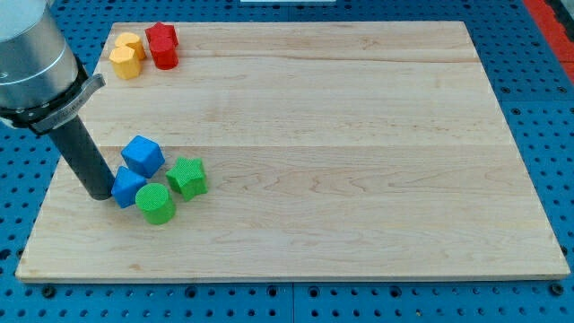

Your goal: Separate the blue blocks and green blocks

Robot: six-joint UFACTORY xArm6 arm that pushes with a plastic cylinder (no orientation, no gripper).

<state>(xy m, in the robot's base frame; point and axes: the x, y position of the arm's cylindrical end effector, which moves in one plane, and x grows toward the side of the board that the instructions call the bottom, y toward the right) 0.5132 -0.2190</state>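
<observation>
**Tip against the lower blue block**

The table [359, 135] is pale planked wood with a visible grain, lying on a blue perforated base [538, 36]. Four matte blocks cluster near the view's lower left: a blue cube [143, 155], a second blue block [128, 187] below it, a ribbed green cylinder [156, 204] and a green star-like block [187, 177]. The lower blue block touches the cylinder; the green pieces sit just beside each other.

I carry no jaws, only a smooth dark rod holding nothing. My tip [99, 194] rests at the left side of the lower blue block, apparently touching it.

Two yellow blocks [127, 55] and two red blocks [162, 45] sit together at the top left corner, well apart.
</observation>
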